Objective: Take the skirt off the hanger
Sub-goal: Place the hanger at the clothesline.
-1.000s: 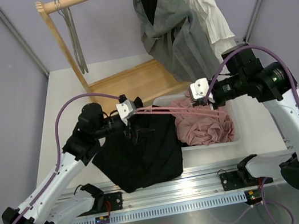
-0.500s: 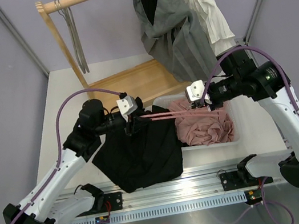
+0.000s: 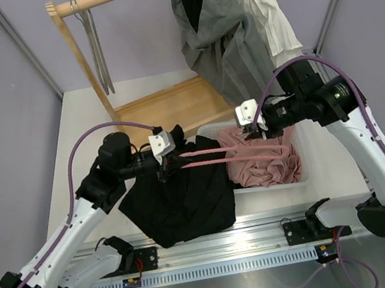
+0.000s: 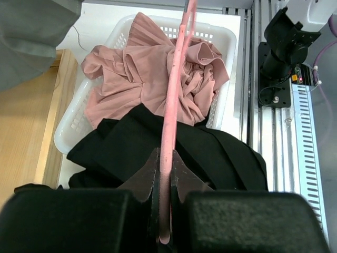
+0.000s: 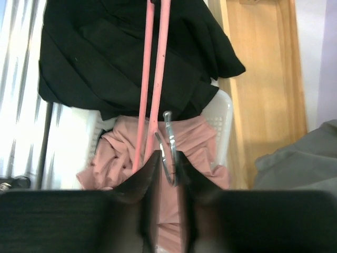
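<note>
Left gripper [image 4: 165, 158] clamped the hanger [image 4: 176, 79]; right gripper [image 5: 167, 155] stood narrow around the hook [image 5: 169, 137], grip not determinable.

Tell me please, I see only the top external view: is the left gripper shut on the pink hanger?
Observer: Yes; the left wrist view shows the left gripper shut on the pink hanger.
Operator: And the other arm?
Observer: In the right wrist view the metal hook sits between the fingers of the right gripper; pinched or not, I cannot tell.
Operator: What lies below the hanger?
Observer: A black cloth, draped over the rim of the white basket.
</note>
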You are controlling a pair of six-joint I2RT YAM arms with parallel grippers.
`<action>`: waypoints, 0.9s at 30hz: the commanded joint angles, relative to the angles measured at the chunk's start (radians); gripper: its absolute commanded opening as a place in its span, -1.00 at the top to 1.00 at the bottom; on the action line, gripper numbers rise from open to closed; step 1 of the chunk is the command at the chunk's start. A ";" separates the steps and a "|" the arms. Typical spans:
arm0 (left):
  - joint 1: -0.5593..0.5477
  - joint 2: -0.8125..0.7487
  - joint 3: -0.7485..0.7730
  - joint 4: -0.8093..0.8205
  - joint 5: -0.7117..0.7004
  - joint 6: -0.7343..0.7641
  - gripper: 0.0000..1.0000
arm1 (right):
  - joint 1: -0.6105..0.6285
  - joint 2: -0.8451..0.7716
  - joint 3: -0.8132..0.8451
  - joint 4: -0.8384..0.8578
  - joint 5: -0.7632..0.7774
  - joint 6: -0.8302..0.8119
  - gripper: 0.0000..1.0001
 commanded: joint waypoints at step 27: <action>0.092 -0.432 -0.263 0.158 -0.092 -0.296 1.00 | -0.280 0.014 -0.132 -0.287 -0.230 -0.223 -0.99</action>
